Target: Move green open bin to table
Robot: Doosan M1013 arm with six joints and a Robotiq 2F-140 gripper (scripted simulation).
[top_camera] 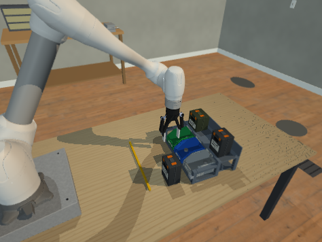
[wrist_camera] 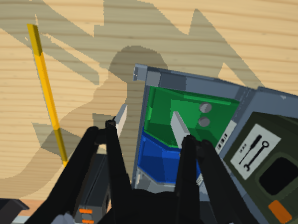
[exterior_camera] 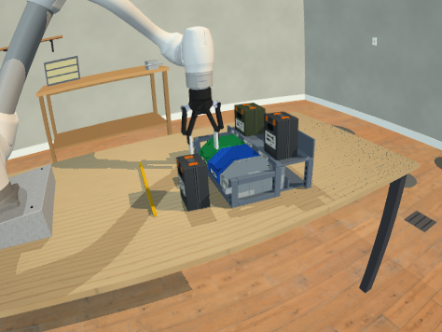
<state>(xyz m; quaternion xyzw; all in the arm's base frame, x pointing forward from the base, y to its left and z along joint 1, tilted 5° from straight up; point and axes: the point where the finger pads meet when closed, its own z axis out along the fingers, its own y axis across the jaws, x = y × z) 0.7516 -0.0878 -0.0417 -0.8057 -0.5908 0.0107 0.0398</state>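
The green bin (top_camera: 186,133) (exterior_camera: 229,141) (wrist_camera: 165,100) sits at the far end of the low grey shelf (exterior_camera: 234,193) (wrist_camera: 195,82), with two round grey parts (wrist_camera: 205,107) (wrist_camera: 203,121) in it. Next to it on the shelf are the blue bin (top_camera: 190,149) (exterior_camera: 233,159) (wrist_camera: 162,162) and the grey bin (top_camera: 200,161) (exterior_camera: 242,169). My gripper (top_camera: 171,136) (exterior_camera: 203,145) (wrist_camera: 149,114) points down and is open. One finger is outside the shelf's front edge. The other is over the green bin's hollow. The front wall lies between them in the wrist view; touch cannot be told.
A dark green case (top_camera: 198,120) (exterior_camera: 249,120) and a black case (top_camera: 222,143) (exterior_camera: 281,140) stand on the raised level behind the bins. Another black case (top_camera: 170,171) (exterior_camera: 193,184) stands on the table before the shelf. A yellow strip (top_camera: 139,165) (exterior_camera: 148,191) (wrist_camera: 47,90) lies nearer the arm's base.
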